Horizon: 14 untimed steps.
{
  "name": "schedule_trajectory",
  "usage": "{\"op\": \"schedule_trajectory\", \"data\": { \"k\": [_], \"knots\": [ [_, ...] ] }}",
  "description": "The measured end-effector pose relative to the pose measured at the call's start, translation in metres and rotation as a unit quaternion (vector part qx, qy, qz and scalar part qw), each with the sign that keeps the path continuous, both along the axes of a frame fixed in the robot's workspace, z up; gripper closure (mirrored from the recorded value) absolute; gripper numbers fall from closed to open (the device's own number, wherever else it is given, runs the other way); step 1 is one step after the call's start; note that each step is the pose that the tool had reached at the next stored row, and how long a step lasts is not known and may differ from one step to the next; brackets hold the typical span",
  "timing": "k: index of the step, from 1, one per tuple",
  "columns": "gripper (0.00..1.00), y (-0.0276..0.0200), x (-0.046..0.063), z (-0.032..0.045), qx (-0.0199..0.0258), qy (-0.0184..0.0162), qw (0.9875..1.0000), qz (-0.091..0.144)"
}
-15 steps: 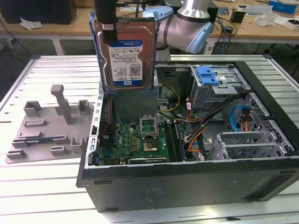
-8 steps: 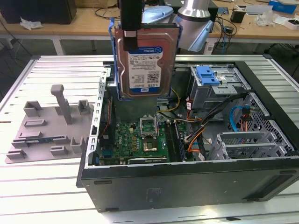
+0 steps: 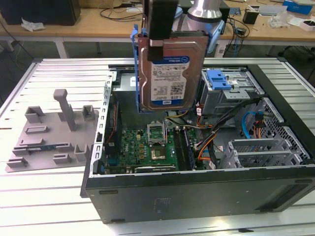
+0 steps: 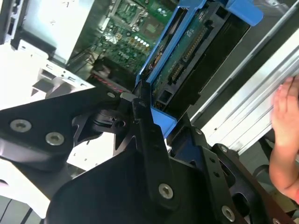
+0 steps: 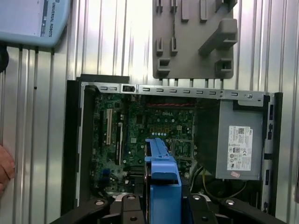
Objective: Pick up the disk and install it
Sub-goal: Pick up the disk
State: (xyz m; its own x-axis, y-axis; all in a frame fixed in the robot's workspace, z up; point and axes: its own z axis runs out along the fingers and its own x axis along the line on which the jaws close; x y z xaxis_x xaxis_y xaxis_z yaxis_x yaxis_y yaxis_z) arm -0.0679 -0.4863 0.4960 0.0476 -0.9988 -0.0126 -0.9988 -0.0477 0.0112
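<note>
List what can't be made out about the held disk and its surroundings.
- Exterior view: the gripper is cut off by the top edge above the disk.
- Exterior view: the disk hides part of the case interior behind it.
- Second wrist view: a hand is cut by the frame edge.

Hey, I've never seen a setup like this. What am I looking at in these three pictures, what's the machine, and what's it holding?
It is a robot arm ending in a gripper. The exterior view comes from a camera off the arm; both wrist views come from cameras riding on the arm, looking past the gripper. On a slatted metal table lies an open computer case, its green circuit board showing, with a grey plastic holder beside it. The fingers are clamped on the disk, a silver hard drive in a blue frame, held upright above the open case. A person's hand shows near the table in the second wrist view.
</note>
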Motion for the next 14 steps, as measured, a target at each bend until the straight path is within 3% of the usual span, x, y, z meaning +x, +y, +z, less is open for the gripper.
{"op": "schedule_trajectory", "data": {
  "k": [11,14],
  "knots": [
    [0.63,-0.0341,0.042,0.0000,0.0005,0.0000,1.0000,0.000],
    [0.63,-0.0413,0.048,-0.0001,0.0006,0.0000,1.0000,0.000]
  ]
}}
